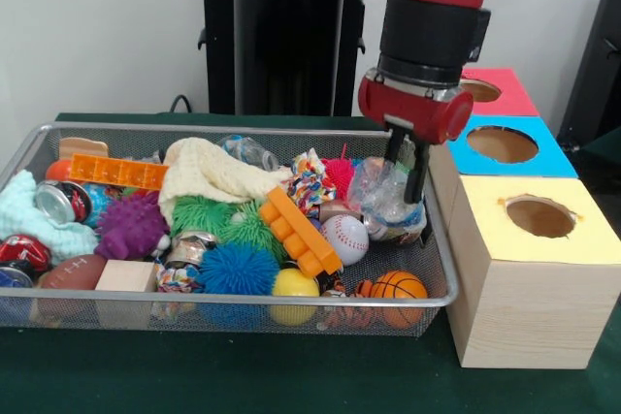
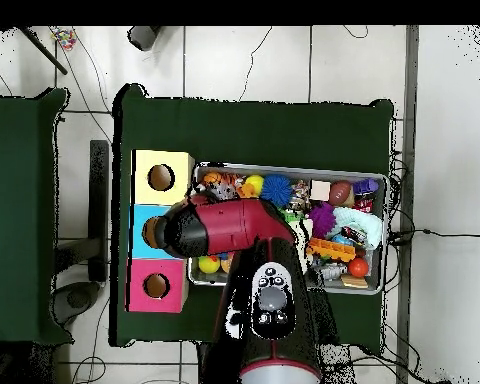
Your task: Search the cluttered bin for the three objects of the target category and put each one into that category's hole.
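My gripper hangs low over the right end of the wire bin. It reaches into a crumpled clear plastic item that lies against the bin's right wall. The plastic bunches around the tips, so the hold is unclear. Beside it lie a baseball, a small basketball and a pink spiky ball. Right of the bin stand three boxes with round holes: yellow, blue, red. In the overhead view the arm covers the gripper, between the bin and the blue box.
The bin is packed: orange toy brick, blue spiky ball, yellow ball, green and purple spiky balls, cream cloth, crushed cans, football, wooden block, rope toy.
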### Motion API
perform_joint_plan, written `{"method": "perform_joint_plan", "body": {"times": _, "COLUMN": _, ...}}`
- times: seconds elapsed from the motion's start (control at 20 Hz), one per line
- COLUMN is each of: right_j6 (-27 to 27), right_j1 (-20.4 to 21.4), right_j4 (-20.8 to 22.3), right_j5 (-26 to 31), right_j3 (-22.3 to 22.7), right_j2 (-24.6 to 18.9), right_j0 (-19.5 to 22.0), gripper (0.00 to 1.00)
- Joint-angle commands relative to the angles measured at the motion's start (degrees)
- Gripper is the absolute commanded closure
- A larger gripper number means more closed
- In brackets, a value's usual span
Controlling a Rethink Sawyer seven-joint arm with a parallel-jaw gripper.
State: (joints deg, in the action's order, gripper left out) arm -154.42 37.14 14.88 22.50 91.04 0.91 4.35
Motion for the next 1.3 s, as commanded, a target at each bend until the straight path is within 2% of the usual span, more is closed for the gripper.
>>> {"method": "perform_joint_plan", "body": {"times": 0.05, "right_j6": 3.58, "right_j1": 4.60, "right_j4": -2.15, "right_j5": 9.55, "right_j3": 5.13, "right_j2": -4.55, "right_j0": 1.73, "gripper": 1.00}}
{"method": "perform_joint_plan", "body": {"times": 0.55, "right_j6": 2.57, "right_j1": 9.00, "right_j4": -2.76, "right_j5": 12.33, "right_j3": 7.09, "right_j2": -3.53, "right_j0": 1.57, "gripper": 1.00}}
{"method": "perform_joint_plan", "body": {"times": 1.3, "right_j6": -3.06, "right_j1": 8.03, "right_j4": -4.64, "right_j5": 12.25, "right_j3": 7.10, "right_j2": -0.70, "right_j0": -1.80, "gripper": 1.00}}
